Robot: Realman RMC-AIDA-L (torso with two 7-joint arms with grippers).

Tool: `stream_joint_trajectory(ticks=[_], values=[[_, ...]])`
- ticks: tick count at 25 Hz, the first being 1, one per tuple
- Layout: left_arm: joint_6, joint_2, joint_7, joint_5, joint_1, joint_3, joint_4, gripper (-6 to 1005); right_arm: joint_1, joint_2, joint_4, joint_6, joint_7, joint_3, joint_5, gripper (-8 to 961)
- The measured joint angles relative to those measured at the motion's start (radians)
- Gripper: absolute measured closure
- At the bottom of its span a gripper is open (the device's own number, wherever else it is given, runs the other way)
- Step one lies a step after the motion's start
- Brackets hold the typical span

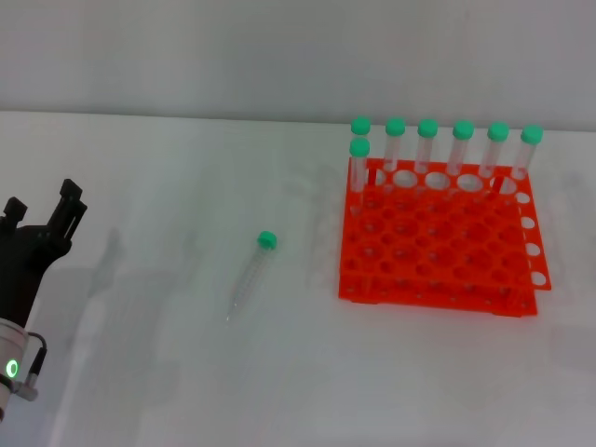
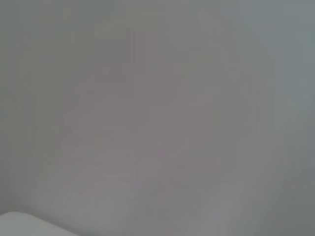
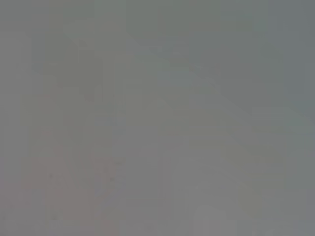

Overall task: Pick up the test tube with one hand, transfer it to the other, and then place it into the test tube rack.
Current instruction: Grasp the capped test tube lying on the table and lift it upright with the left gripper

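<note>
The test tube (image 1: 250, 276) lies flat on the white table (image 1: 140, 186), left of centre, with its green cap (image 1: 267, 240) at the far end and its pointed tip toward me. The orange-red test tube rack (image 1: 436, 244) stands to its right. My left gripper (image 1: 41, 205), on the arm with the green light (image 1: 12, 369), hovers at the far left edge, well left of the tube, with its fingers apart and empty. My right gripper is out of view. Both wrist views show only blank grey surface.
Several green-capped tubes (image 1: 427, 140) stand upright in the rack's back row, with one more (image 1: 359, 158) just in front at the left corner. The table's far edge meets a pale wall (image 1: 279, 56).
</note>
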Motion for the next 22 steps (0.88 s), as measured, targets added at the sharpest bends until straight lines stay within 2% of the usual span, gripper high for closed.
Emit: stream_joint_trajectory(ticks=[12, 16, 19, 22], values=[[0.000, 0.000, -0.001, 0.001, -0.001, -0.002, -0.001, 107, 0.007, 0.000, 0.000, -0.002, 0.000, 0.000, 0.000, 107], [-0.004, 0.006, -0.045, 0.014, -0.026, 0.002, -0.008, 107, 0.004, 0.001, 0.002, -0.001, 0.000, 0.000, 0.000, 107], [-0.009, 0.022, -0.187, 0.083, -0.072, 0.012, -0.063, 107, -0.003, 0.001, 0.003, 0.004, 0.000, 0.000, 0.000, 108], [-0.008, 0.068, -0.467, 0.247, -0.138, 0.013, -0.182, 107, -0.005, 0.001, 0.005, 0.015, 0.000, -0.001, -0.004, 108]])
